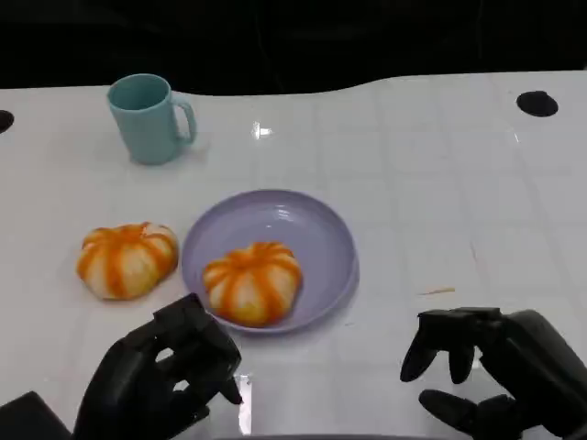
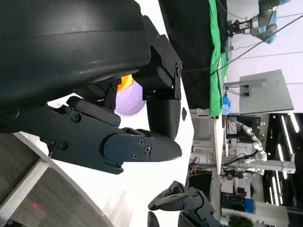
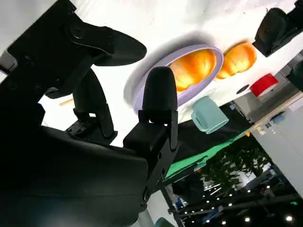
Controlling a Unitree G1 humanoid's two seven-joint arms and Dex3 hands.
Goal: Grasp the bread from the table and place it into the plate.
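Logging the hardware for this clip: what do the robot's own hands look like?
Both hands are black throughout. The left hand and right hand have thick, blocky, segmented fingers with rounded tips. The wrist views show a smooth, rounded, glossy shell behind the fingers, with small screw heads along the finger links. No cables or markings can be made out.

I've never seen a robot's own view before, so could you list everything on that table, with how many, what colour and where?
bread: two, orange and white striped; one in the plate, one on the table left of the plate
plate: one, lilac, mid-table
mug: one, teal, far left, handle toward the right
table: one, white
small tan scrap: one, right of the plate
left hand: one, black, near edge, holding nothing
right hand: one, black, near edge, fingers apart, holding nothing
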